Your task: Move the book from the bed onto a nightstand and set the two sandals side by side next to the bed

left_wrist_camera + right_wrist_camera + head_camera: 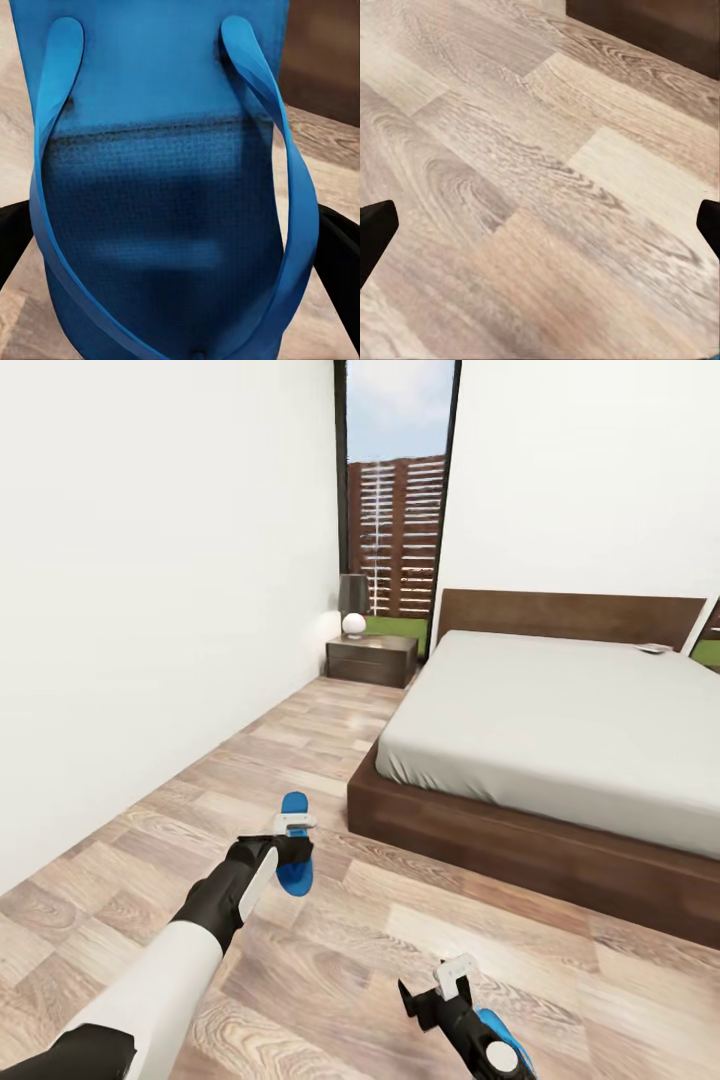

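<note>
Your left gripper is clamped on one blue sandal, held out over the wood-plank floor just off the near corner of the bed. In the left wrist view that sandal sits between the two dark fingers, sole and both straps facing the camera, with the bed's dark frame beyond its heel end.

Your right gripper hangs low over the floor in front of the bed's foot end; its fingertips stand spread wide with only bare planks between them. The second blue sandal shows partly behind the right wrist, on the side toward the bed; you cannot tell from these views whether it rests on the floor.

The nightstand stands beside the headboard, against the window wall, carrying a lamp. A small pale object lies on the mattress close to the headboard, too small to identify.
</note>
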